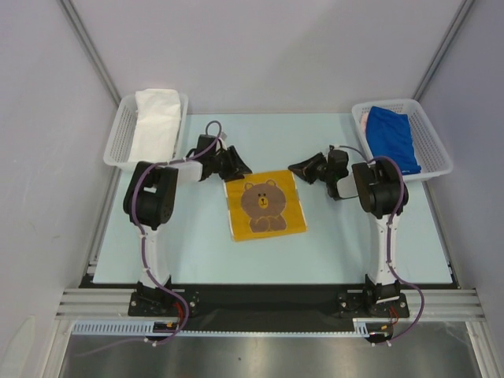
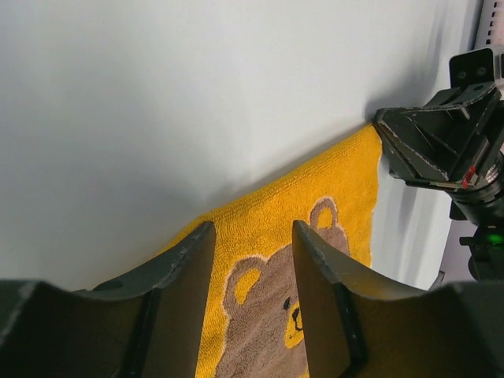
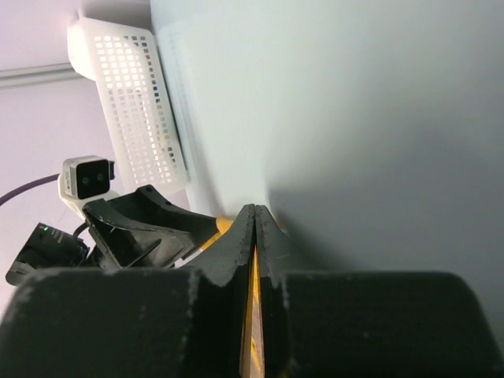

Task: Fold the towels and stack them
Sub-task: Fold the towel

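A yellow towel with a brown bear (image 1: 265,205) lies flat at the middle of the table. My left gripper (image 1: 236,169) is at its far left corner, open, its fingers straddling the cloth (image 2: 331,181) without pinching it (image 2: 252,232). My right gripper (image 1: 297,168) is at the far right corner, shut (image 3: 256,211), with a sliver of the yellow towel (image 3: 253,315) between its fingers. A white towel (image 1: 155,122) lies in the left basket. A blue towel (image 1: 391,135) lies in the right basket, with a bit of pink (image 1: 365,118) beside it.
White mesh baskets stand at the table's far left (image 1: 118,138) and far right (image 1: 437,146). The two grippers face each other across the towel's far edge, close together. The left basket also shows in the right wrist view (image 3: 138,102).
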Controlling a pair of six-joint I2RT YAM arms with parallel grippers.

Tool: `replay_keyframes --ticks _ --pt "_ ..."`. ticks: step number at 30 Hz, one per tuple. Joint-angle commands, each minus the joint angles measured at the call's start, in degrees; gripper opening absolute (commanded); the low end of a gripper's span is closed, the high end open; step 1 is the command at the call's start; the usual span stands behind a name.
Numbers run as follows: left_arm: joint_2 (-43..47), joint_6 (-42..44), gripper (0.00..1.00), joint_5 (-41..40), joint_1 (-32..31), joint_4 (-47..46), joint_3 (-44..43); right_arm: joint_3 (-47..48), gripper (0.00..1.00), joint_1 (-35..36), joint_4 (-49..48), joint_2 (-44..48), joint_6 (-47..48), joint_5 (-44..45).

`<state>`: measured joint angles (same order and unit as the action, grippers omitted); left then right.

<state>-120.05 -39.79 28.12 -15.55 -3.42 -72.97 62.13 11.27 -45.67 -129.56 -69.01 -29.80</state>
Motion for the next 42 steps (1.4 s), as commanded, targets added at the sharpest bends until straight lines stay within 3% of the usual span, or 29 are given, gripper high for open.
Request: replay_keyframes --ticks 1,12,17,23,32,36,42 --pt "-0.1 3.2 0.52 -1.1 1.5 2.1 -2.3 -2.1 0.04 -0.7 3.7 2.6 3.4 1.9" --pt "10.4 4.0 0.57 -2.0 1.8 7.8 -3.8 -3.7 0.04 -2.0 10.3 11.4 7.3 5.6" --pt "13.4 -1.6 0.52 2.8 1.8 -1.1 8.4 -3.5 0.08 -2.0 12.4 16.3 10.2 5.6" --pt "8.4 -8.4 0.47 7.5 2.5 -14.1 14.6 2.6 0.08 2.2 13.9 12.9 9.7 -2.4" --pt "4.7 -13.1 0.47 8.6 4.4 -20.5 14.9 7.7 0.07 5.3 12.6 1.4 8.0 -4.3" --pt "4.7 -14.1 0.47 9.5 5.4 -21.1 14.9 5.5 0.06 3.9 11.8 0.5 7.8 -2.0" --pt "4.5 -10.9 0.47 6.5 7.3 -13.4 13.5 -1.0 0.06 2.5 8.7 3.2 6.4 2.1"
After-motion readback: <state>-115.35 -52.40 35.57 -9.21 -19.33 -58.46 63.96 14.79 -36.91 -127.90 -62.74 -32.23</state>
